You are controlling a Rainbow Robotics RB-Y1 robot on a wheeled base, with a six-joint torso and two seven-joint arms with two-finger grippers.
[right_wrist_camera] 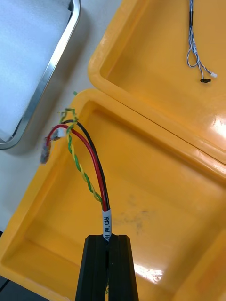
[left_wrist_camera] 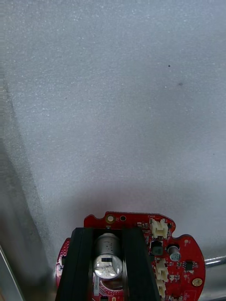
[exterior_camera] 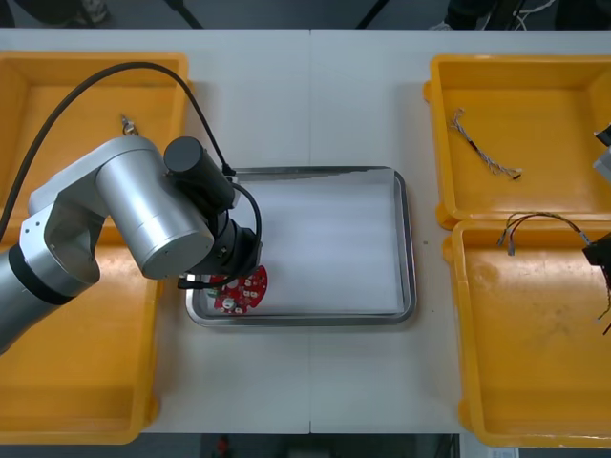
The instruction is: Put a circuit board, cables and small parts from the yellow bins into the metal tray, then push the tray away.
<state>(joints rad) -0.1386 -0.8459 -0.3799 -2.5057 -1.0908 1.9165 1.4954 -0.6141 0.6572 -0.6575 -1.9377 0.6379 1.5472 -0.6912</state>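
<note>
The table (exterior_camera: 305, 95) was light and bare down the middle, with yellow bins (exterior_camera: 535, 95) stacked two to a side and the tray (exterior_camera: 408, 248) between them, white-lined inside.

My left arm reached over from the left bins, and the left gripper (left_wrist_camera: 108, 231) was above the tray's near-left corner. Its fingers stood apart by the width of a silver can on the board (exterior_camera: 243, 289), pinching it there. That was a sensible hold, I judged, since the can gave the pads something raised to grip, where the flat disc would not. The board sat directly under the fingers, low over the liner; I could not tell whether it was touching.

The right gripper (right_wrist_camera: 107, 242) hung over the near right bin, fingers pressed almost together on the cable (right_wrist_camera: 87, 160) at its white label. The red, black and yellow-green strands arched away from the fingertips toward the bin's rim nearest the tray — held by the stiff end, I guessed, so the loose plugs trailed free.

A blue-white cable (right_wrist_camera: 193, 47) lay in the far right bin, and a small metal part (exterior_camera: 125, 124) lay in the far left one — both yet to be moved.
</note>
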